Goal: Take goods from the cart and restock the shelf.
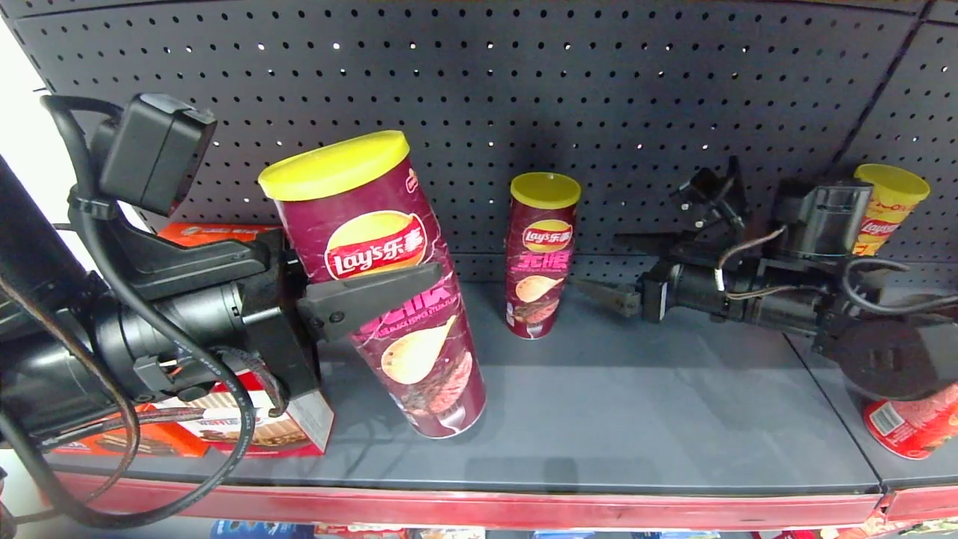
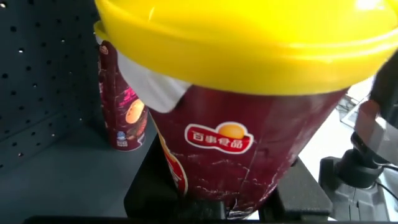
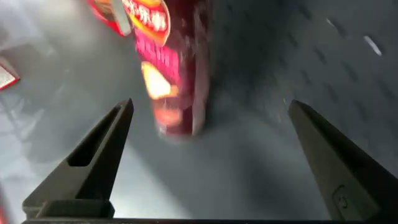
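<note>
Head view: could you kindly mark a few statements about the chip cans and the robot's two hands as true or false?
1. The left hand grips a maroon can with a yellow lid. True.
2. That held can is upright. False: it is tilted.
3. A second maroon can stands upright near the pegboard. True.
4. The right hand is shut on the second maroon can. False: it is open and apart from it.

Shop: pegboard-backed shelf (image 1: 599, 419) of crisp cans (image 1: 540, 254).
</note>
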